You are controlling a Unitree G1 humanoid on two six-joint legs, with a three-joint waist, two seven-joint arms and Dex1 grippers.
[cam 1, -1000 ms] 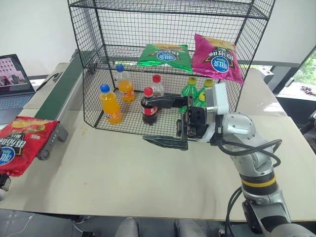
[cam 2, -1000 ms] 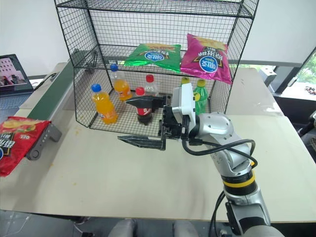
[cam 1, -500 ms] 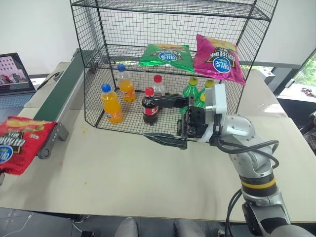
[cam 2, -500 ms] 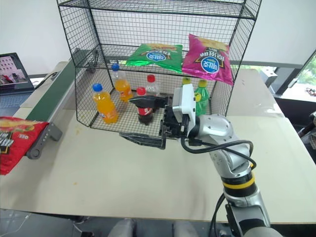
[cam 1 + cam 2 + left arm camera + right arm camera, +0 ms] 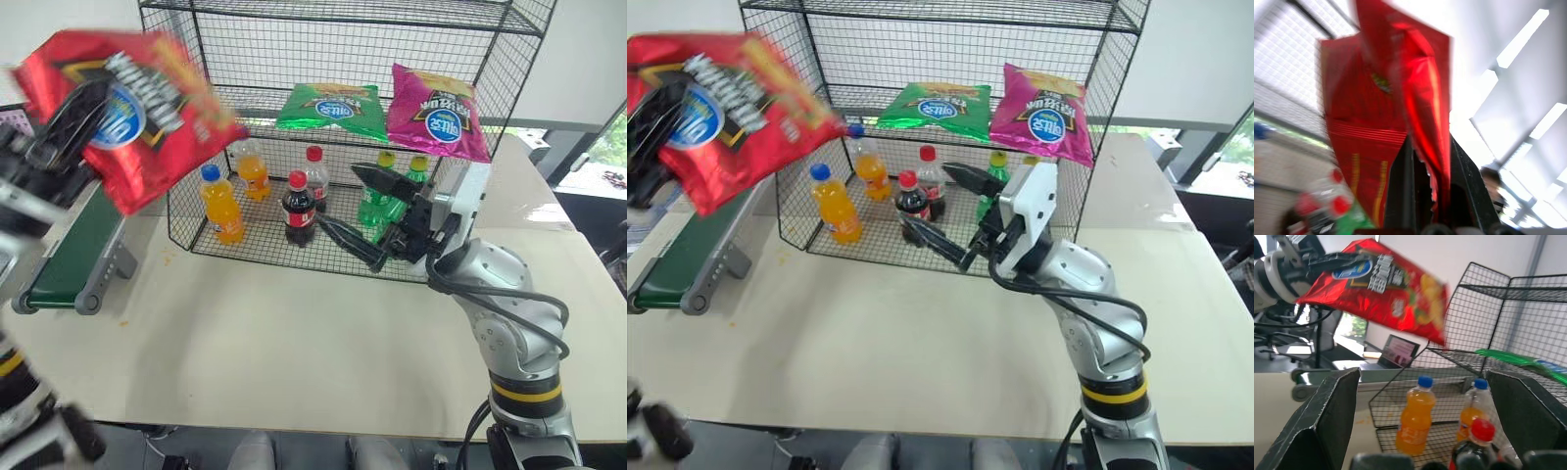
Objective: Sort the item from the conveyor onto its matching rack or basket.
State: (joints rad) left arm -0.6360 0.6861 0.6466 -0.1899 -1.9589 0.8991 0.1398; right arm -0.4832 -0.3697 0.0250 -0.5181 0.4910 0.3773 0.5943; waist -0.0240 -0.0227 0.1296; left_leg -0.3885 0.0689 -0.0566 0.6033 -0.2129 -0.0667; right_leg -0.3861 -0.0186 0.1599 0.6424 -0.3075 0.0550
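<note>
White walls and a window behind, beige tabletop (image 5: 294, 362) in front of us. Black wire rack (image 5: 338, 127) stands at the tabletop's far edge, the conveyor (image 5: 73, 255) runs along its left edge, belt bare where we can see it.

Left gripper (image 5: 59, 132) is up in the air over the conveyor end, jaws clamped shut on the red crisp bag (image 5: 132, 108). Left wrist view confirms: both fingers (image 5: 1403, 191) pinch a fold of the red foil. Bag hangs clear of belt and tabletop, just to the left of the rack's front left corner, about level with the middle shelf. Blurred, so we judge it mid-swing.

Right gripper (image 5: 364, 217) hovers above the tabletop, just in front of the rack's bottom tier, jaws spread wide, holding nothing.

Rack contents: green bag (image 5: 328, 108) and magenta bag (image 5: 436, 113) on the middle shelf; bottom tier has two orange bottles (image 5: 220, 206), a cola bottle (image 5: 298, 209), a clear red-capped one and green bottles (image 5: 377, 191).

Progress, as we judge it: pickup off the conveyor is done, bag is secured and lifted. Left to do: carry it in over the middle shelf, where the other crisp bags lie and so the likely match, set it in the free space left of the green bag, open the jaws, pull back. Placement not yet started. The rack's front post and wires look like the main snag risk for the dangling bag.
</note>
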